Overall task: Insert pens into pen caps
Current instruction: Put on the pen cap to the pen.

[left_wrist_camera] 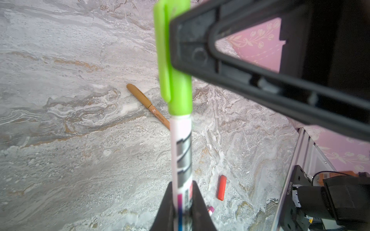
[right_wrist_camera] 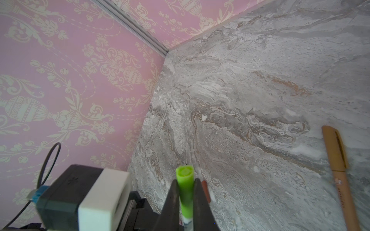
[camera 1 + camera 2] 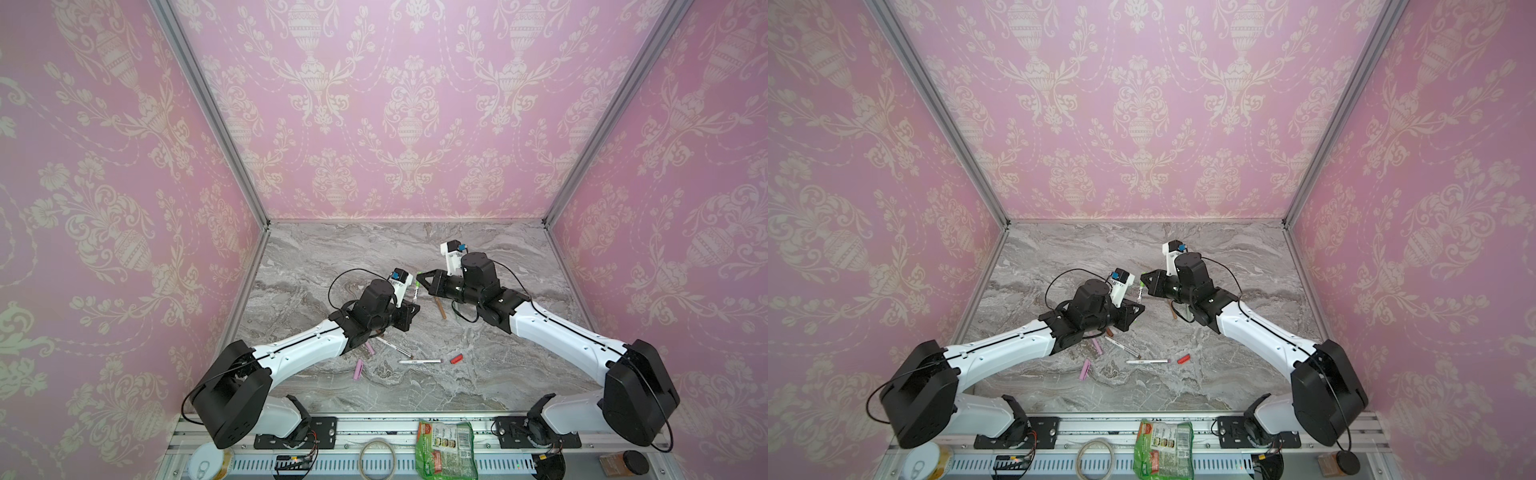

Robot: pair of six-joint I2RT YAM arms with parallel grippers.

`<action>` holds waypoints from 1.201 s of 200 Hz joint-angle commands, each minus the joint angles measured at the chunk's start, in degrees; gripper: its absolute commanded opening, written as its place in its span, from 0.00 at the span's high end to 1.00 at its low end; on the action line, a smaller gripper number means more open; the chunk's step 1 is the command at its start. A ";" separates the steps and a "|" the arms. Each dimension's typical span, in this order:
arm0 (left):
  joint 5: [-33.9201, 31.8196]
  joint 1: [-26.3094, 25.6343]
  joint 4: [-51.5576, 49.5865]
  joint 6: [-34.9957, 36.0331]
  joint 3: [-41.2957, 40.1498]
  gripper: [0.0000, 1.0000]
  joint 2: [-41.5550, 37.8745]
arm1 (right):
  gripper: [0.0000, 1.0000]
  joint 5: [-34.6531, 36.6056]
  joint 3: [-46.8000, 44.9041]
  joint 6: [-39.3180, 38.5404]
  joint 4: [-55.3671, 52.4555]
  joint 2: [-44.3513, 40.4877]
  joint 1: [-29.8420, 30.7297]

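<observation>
**Green cap and white pen held between both arms, above the desk**

- Left fingers (image 1: 165,208): pressed onto the barrel of a white pen (image 1: 181,152), pinching it. The pen points up and away from this arm, clear of the desk (image 3: 457,249).
- Right fingers (image 2: 170,204): clamped on the bright green cap (image 2: 185,186), one finger on each side.
- In the left wrist view the green cap (image 1: 179,96) sits over the end of the white pen, its rim meeting the white barrel and its clip facing sideways. How deep the tip sits inside cannot be told.
- In both top views the two arms meet near mid-desk, with pen and cap bridging the gap between them.
- Tan pen (image 3: 440,308): lies flat on the desk just beside the right arm's wrist, wearing its tan cap, and is not touched.
- Nearer the front edge:
  - A second white pen (image 3: 419,361) lies flat.
  - The red cap (image 3: 456,358) lies just beside its end, apart from it.
  - A third white pen (image 3: 392,347) lies slanted close by, with a dark tip.
- Two pink pieces (image 3: 358,370) lie near the left forearm, one partly under it. Pen or cap, too small to tell.
</observation>
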 commanded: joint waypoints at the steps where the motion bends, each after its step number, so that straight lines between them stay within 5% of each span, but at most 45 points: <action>1: -0.93 0.80 15.03 5.61 2.95 1.00 -2.12 | 1.00 -11.74 -1.69 3.04 -5.91 2.53 3.11; 191: 10.43 11.48 22.15 6.77 13.97 1.00 5.63 | 1.00 -12.00 -6.03 10.61 1.74 10.57 7.57; 240: 10.85 11.57 18.80 6.87 10.22 1.00 3.69 | 1.00 -8.12 -3.43 6.68 -3.24 2.86 5.04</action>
